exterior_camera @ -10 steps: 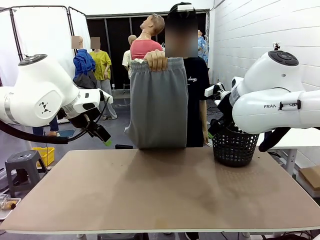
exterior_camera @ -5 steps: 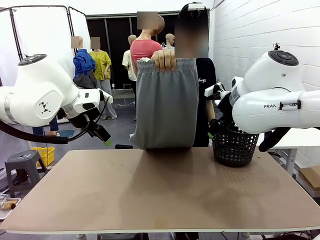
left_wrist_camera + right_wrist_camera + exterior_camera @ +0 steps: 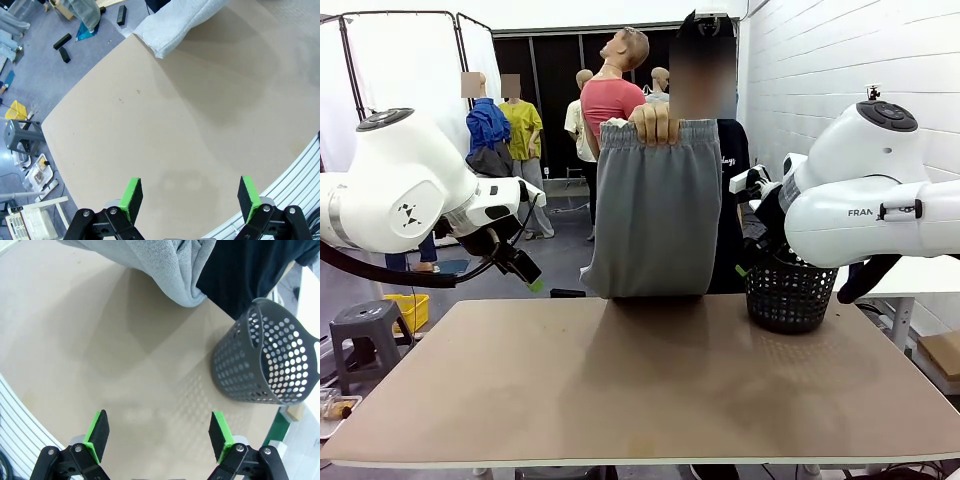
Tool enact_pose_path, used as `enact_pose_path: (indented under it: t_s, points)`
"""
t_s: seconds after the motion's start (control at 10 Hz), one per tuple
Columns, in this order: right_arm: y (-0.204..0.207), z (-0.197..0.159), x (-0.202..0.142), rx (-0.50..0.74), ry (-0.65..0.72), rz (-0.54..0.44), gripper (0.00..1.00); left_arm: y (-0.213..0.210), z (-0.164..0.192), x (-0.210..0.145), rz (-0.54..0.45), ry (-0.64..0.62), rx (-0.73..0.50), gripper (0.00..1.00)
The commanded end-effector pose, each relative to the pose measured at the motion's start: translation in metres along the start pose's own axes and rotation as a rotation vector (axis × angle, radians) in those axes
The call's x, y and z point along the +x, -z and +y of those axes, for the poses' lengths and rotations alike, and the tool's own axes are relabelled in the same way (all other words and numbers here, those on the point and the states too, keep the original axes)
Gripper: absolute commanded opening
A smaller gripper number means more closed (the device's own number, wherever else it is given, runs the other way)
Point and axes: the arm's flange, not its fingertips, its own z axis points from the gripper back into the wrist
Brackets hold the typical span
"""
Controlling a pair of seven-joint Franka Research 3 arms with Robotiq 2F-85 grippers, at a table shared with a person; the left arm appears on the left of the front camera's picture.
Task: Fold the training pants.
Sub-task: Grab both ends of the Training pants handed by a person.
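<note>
the person at the far side holds the training pants (image 3: 655, 210) up by the waistband in one hand (image 3: 655, 124), so the grey cloth hangs doubled with its lower edge down at the far edge of the table (image 3: 640, 400), probably ready to be laid flat for folding. the left gripper (image 3: 190, 182) and the right gripper (image 3: 159, 415) hover over the near part of the bare top, jaws spread wide with nothing in them, likely set back to leave room. the dark basket (image 3: 790, 292) stands just beside the pants at the far right, off the folding area.
</note>
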Motion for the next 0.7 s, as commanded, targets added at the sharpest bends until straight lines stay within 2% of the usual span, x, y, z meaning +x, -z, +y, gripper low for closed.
enact_pose_path:
  t_s: [0.0,0.6]
  points:
    - [0.0007,0.0001,-0.0002,0.000,0.000,0.000,1.00,0.0002,0.0003,0.0000,0.000,0.001,-0.003,1.00]
    - [0.0000,0.0000,0.0000,0.000,0.000,0.000,1.00,0.0000,0.0000,0.0000,0.000,0.000,0.000,1.00]
